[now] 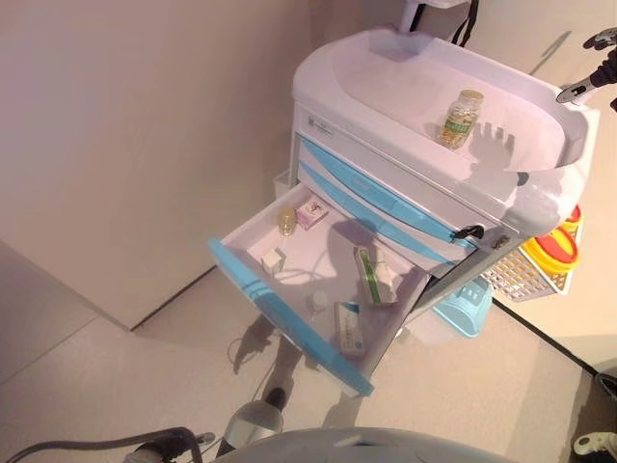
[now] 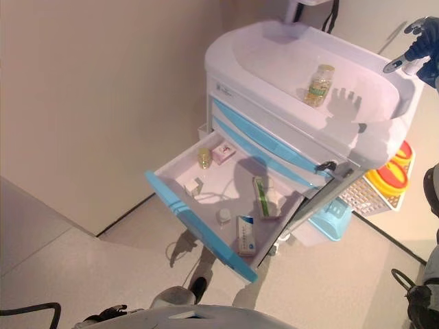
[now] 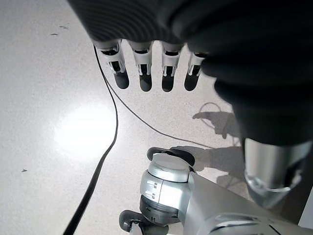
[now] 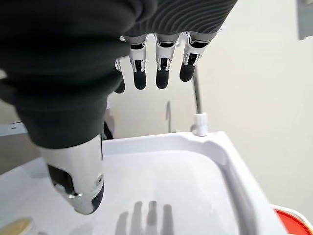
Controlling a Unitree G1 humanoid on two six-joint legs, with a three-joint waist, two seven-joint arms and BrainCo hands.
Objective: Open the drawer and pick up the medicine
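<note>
Above the white cart (image 1: 540, 183), the empty right hand (image 2: 416, 45) is held with fingers straight, the left hand (image 3: 146, 68) likewise slack near the floor, while the bottle (image 1: 459, 118) stands on top and could be toppled by a careless reach toward the open drawer (image 1: 289, 309).

The cart's lowest drawer (image 1: 289, 313), white with a blue front, stood pulled fully open, holding small boxes, little bottles and a white-and-green box. A clear medicine bottle (image 1: 459, 119) of yellow capsules stood upright on the cart's white top tray.
</note>
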